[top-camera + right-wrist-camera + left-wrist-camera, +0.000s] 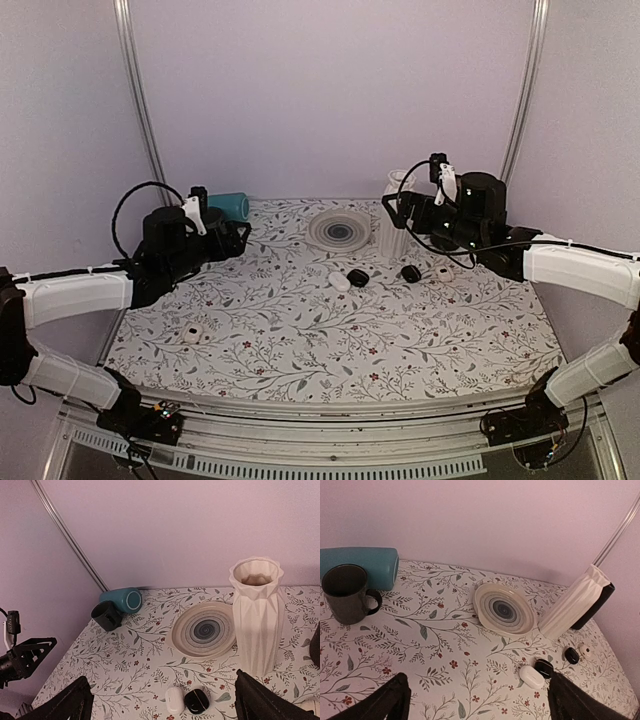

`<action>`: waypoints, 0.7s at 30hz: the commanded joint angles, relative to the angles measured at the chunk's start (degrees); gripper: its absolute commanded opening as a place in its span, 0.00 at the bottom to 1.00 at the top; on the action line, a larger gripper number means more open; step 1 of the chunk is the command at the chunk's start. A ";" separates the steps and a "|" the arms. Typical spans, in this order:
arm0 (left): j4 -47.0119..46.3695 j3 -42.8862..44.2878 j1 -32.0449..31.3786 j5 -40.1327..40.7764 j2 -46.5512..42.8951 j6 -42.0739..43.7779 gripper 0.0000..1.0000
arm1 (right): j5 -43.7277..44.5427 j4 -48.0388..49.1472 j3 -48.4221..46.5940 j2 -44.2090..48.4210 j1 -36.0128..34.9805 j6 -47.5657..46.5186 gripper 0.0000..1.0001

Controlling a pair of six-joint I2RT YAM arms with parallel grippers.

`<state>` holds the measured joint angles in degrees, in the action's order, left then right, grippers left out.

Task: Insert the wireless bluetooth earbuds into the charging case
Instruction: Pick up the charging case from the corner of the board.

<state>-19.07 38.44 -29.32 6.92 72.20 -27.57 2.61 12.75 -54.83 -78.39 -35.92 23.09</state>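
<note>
A small white rounded thing with a dark spot (192, 333) lies at the front left. It may be the charging case, but it is too small to tell. A second small white thing with dark spots (443, 272) lies at the right and also shows in the left wrist view (584, 651). I cannot make out single earbuds. My left gripper (232, 235) is open and empty, held above the back left of the table (480, 700). My right gripper (398, 208) is open and empty, high by the vase (162, 700).
A plain white oval pod (340, 281) and a black pod (358, 277) lie mid-table, with another black pod (410, 273) to their right. At the back are a swirl plate (340, 231), a white ribbed vase (392, 215), a dark mug (347, 594) and a lying teal cup (234, 206).
</note>
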 commanded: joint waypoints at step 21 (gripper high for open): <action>37.74 -5.51 0.62 15.76 -6.23 -28.35 0.96 | -2.85 3.12 1.28 -0.72 0.20 -3.40 0.99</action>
<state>8.34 35.29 -29.32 18.20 67.85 -47.57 0.93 13.69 -54.65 -78.48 -35.92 20.67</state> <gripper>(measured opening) 0.959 0.989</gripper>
